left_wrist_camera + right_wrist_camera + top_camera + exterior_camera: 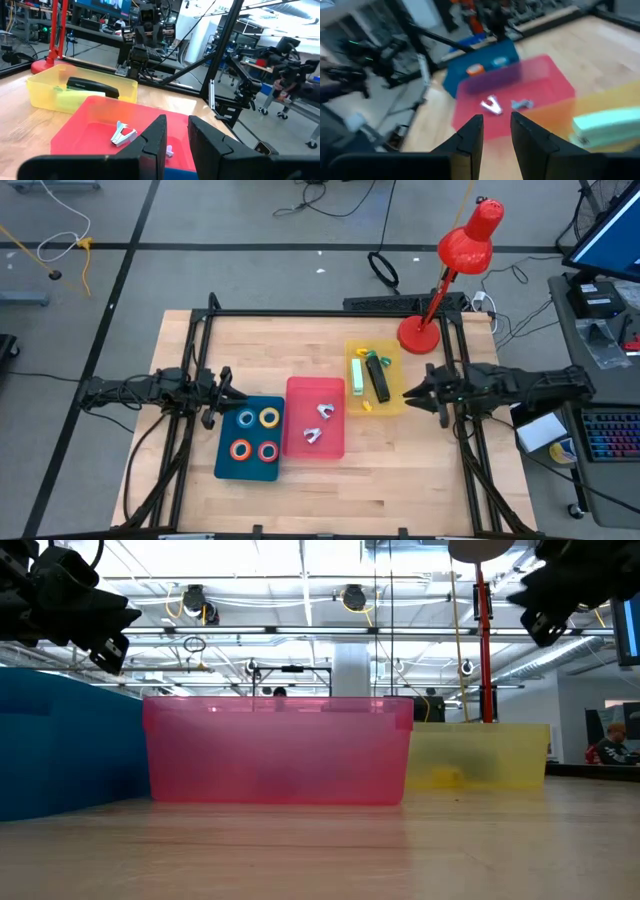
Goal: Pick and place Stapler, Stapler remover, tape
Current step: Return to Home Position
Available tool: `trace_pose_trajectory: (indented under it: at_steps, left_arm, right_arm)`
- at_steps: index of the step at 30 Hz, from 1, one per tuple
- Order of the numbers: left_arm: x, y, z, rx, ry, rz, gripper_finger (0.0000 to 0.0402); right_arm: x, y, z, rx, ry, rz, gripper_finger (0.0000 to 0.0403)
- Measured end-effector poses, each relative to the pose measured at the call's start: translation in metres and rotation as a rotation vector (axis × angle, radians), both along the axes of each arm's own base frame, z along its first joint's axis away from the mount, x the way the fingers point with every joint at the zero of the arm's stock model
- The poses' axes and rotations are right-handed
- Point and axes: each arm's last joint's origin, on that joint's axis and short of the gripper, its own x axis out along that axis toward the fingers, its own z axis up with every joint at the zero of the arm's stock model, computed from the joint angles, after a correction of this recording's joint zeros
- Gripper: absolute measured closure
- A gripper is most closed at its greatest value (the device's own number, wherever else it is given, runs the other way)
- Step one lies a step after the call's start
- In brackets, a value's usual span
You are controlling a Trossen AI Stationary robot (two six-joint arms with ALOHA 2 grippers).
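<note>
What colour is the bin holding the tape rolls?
Blue; the bin shows best in the high view.

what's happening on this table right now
The sorting looks done. Four tape rolls lie in the blue bin, two staple removers in the red bin, and a black stapler and a green stapler in the yellow bin. Neither arm holds anything: the left claw hovers by the blue bin, the right claw by the yellow bin, both slightly open.
</note>
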Motion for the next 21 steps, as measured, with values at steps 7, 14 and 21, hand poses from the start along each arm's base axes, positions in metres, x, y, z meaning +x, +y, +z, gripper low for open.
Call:
trace_pose_trajectory:
  at_steps: [7, 14, 21]
  left_arm:
    - [0.000, 0.000, 0.000, 0.018, -0.003, 0.001, 0.0321]
    - [0.000, 0.000, 0.000, 0.058, -0.009, 0.003, 0.0321]
    - [0.000, 0.000, 0.000, 0.058, -0.009, 0.002, 0.0321]
  right_arm:
    - [-0.019, 0.001, 0.005, -0.004, -0.105, 0.096, 0.0314]
    - [-0.014, 0.002, -0.013, 0.014, -0.220, 0.103, 0.0314]
    - [-0.005, 0.005, -0.053, 0.115, -0.200, 0.170, 0.0314]
